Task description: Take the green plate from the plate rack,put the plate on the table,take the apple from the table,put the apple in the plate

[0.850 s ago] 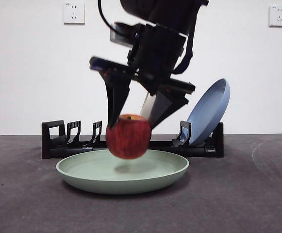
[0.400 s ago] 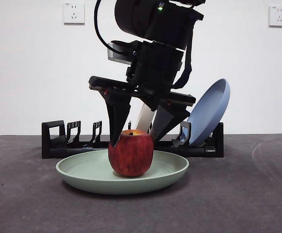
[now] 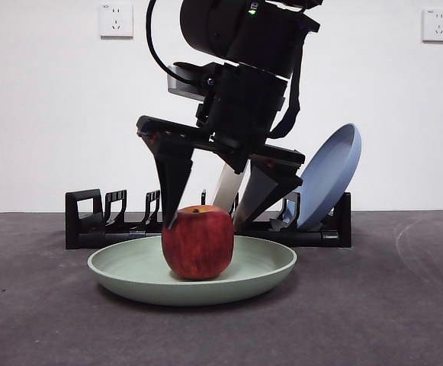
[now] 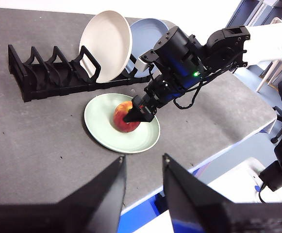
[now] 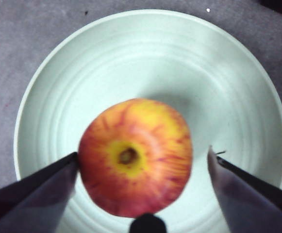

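Leftmost across the front view stands the plate rack [image 3: 206,229], long and black, at the back of the table [image 3: 404,305], with a blue plate [image 3: 329,174] leaning in its right end; the left wrist view also shows a cream-white plate [image 4: 106,44] upright in it. Just in front of the rack, the green plate [image 3: 122,273] lies flat on the table, and the apple [image 3: 198,242] sits in it, a little left of the plate's middle.

The right gripper [image 3: 206,221] hangs over the apple with its jaws spread to either side; in the right wrist view one jaw just meets the apple's skin while the other stands clear, so it appears to have let go. The left gripper [image 4: 141,171] waits well away, its jaws parted and holding nothing.

The apple looks firm, smooth and moderately heavy, likely to roll if nudged and to bruise if squeezed hard; the widest part of its sides is the sensible place to hold it. It stands upright, stem end toward the gripper above, its axis vertical. The plate looks stiff and light.
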`<state>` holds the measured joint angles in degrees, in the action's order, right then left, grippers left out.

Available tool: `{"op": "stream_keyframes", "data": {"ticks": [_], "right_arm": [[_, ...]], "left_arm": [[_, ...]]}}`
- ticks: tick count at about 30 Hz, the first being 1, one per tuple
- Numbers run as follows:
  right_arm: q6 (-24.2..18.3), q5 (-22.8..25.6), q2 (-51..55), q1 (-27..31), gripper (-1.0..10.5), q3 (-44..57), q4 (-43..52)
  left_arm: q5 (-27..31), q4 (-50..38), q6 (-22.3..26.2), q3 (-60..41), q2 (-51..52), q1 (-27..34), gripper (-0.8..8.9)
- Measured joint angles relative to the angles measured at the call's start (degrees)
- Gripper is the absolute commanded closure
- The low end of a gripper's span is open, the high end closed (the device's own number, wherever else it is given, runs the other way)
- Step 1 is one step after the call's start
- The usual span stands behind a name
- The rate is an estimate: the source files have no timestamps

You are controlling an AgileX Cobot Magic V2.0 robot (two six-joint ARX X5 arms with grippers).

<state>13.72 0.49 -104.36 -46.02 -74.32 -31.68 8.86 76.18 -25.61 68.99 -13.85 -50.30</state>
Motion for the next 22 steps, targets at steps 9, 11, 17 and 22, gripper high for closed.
{"op": "stream_keyframes", "data": {"ticks": [9,11,17,22], "right_arm": [[-0.1,0.0,0.0,0.0,4.7,-7.1,-7.0],[-0.5,0.0,0.0,0.0,4.7,-10.7,-10.5],[-4.7,0.0,0.2,0.0,4.7,-22.5,-23.8],[-9.0,0.0,4.8,0.0,4.7,-26.2,-30.9]], "left_arm": [[0.0,0.0,0.0,0.0,0.0,0.0,6.87],[0.0,0.0,0.0,0.0,0.0,0.0,6.87],[2.2,-0.6,0.0,0.0,-0.2,0.0,6.88],[4.5,-0.8,0.0,0.0,-4.5,0.0,6.87]]}}
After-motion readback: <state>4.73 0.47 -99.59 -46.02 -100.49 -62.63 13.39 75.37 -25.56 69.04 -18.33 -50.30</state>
